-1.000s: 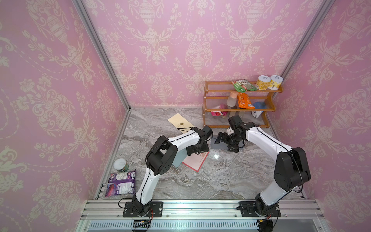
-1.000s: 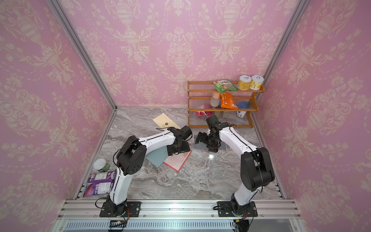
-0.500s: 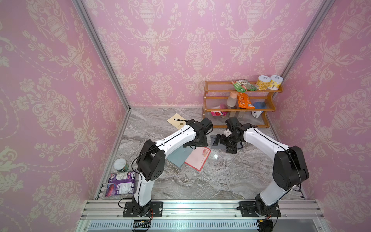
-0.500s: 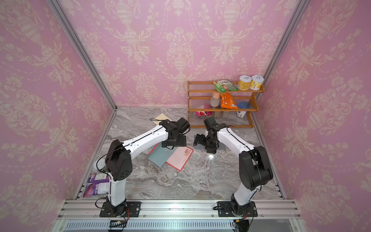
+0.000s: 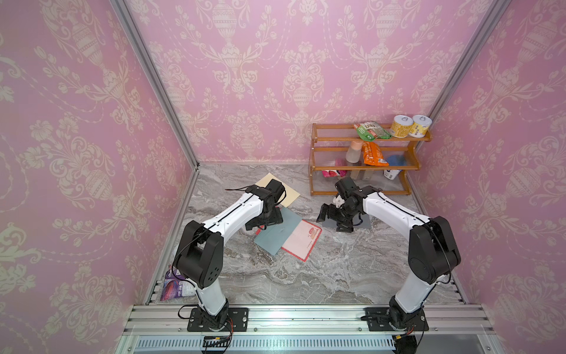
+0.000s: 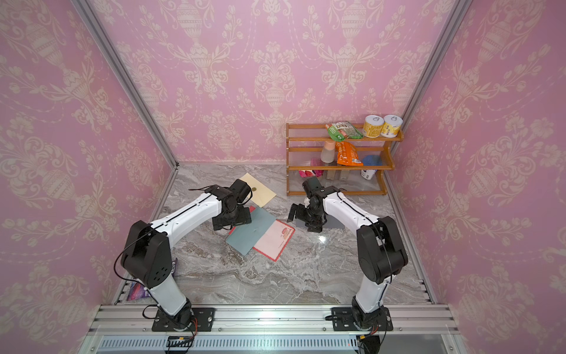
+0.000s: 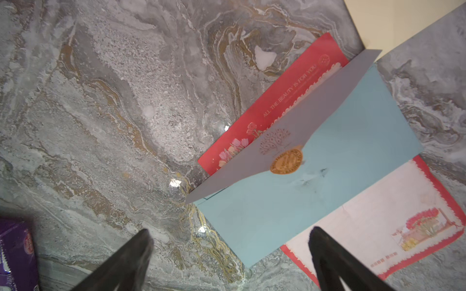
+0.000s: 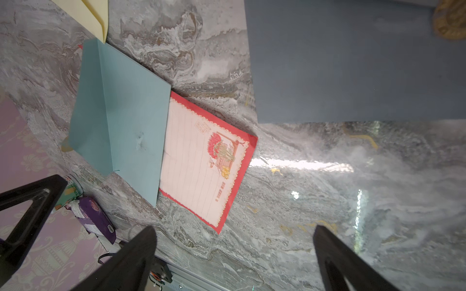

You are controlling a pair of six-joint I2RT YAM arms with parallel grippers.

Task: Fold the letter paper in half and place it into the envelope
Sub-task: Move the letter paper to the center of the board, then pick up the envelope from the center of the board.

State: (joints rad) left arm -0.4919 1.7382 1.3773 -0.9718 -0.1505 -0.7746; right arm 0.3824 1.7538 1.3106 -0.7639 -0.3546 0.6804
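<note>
1. Left gripper point(image 7: 230, 230): jaws apart, empty, just over the envelope point(image 7: 315, 181).
2. Letter point(image 7: 378, 226) sticks out from under the envelope, near that gripper.
3. Right gripper point(image 8: 234, 228): jaws apart too, empty, farther off.

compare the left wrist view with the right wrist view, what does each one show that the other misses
Only the left wrist view: the gold seal on the flap of the blue envelope, and a red printed strip beyond it.

Only the right wrist view: a grey-blue sheet and a small can.

Both: the blue envelope lying over the lined letter paper, a cream envelope corner, the purple packet, the marble table, and that arm's own open, empty jaws: left gripper, right gripper.
</note>
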